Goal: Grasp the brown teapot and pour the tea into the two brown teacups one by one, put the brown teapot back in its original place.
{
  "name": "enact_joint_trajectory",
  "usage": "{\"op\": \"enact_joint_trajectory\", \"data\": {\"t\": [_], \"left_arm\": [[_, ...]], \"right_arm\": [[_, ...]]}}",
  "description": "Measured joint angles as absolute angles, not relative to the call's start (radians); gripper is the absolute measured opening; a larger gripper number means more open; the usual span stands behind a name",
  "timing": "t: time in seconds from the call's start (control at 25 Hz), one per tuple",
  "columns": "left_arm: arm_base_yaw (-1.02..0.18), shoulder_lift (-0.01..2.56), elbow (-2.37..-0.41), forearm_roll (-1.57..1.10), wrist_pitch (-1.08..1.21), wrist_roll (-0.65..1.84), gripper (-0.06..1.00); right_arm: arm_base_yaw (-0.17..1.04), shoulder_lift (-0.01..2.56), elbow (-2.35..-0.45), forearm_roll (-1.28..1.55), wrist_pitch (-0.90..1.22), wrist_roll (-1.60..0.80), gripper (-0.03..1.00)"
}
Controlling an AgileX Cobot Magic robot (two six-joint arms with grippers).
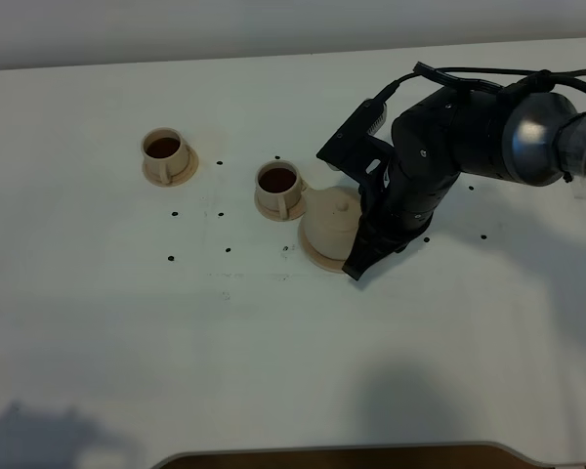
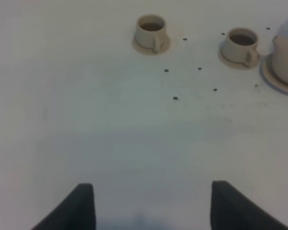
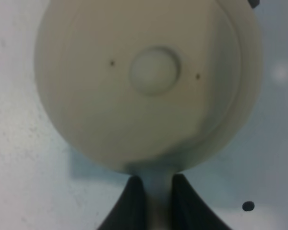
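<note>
A: Item one, the brown teapot (image 1: 330, 227). Location requested.

B: It is seen on its saucer (image 1: 313, 256) on the white table (image 1: 98, 332), right of centre, just beside the nearer teacup (image 1: 278, 188). The farther teacup (image 1: 164, 154) is listed well apart, toward the left. Dark liquid is noted in both cups, so pouring is judged done or nearly so.

A: Item two, the right gripper (image 3: 153, 203). Jaw state requested.

B: The jaws are recorded as narrow, closed on the teapot's handle (image 3: 156, 184). The handle is seen pinched between the two dark fingers (image 3: 132, 201), with the lid knob (image 3: 154, 71) straight ahead of them.

A: The governing relation?

B: The pot's body lies directly forward of the jaws, along the line from handle through knob. The pot appears upright over the saucer; whether it is fully seated cannot be told. Release and a straight backward withdrawal are judged to be what is called for.

A: Item three, the left gripper (image 2: 149, 206).

B: Jaws are recorded as wide, nothing held, well apart from the pot. The right arm is entered as nearer.
</note>
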State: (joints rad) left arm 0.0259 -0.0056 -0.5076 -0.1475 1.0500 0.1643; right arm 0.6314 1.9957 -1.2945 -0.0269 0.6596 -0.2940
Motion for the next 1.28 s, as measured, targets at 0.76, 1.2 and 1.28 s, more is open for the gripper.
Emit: {"op": "enact_joint_trajectory", "data": {"t": [0.76,1.2,1.28], "left_arm": [[0.026,-0.006,-0.508,-0.147,1.05,0.164,0.54],[0.026,-0.006,-0.508,-0.147,1.05,0.163,0.54],[0.026,-0.006,-0.508,-0.147,1.05,0.163,0.54]], "right_arm": [[0.642,2.01,-1.295,-0.029,0.653,-0.291,0.19],[0.643,1.939,-1.295,-0.023,0.772,-0.228,0.51],[0.643,1.89,-1.295,-0.023,0.84,-0.197,0.52]]}}
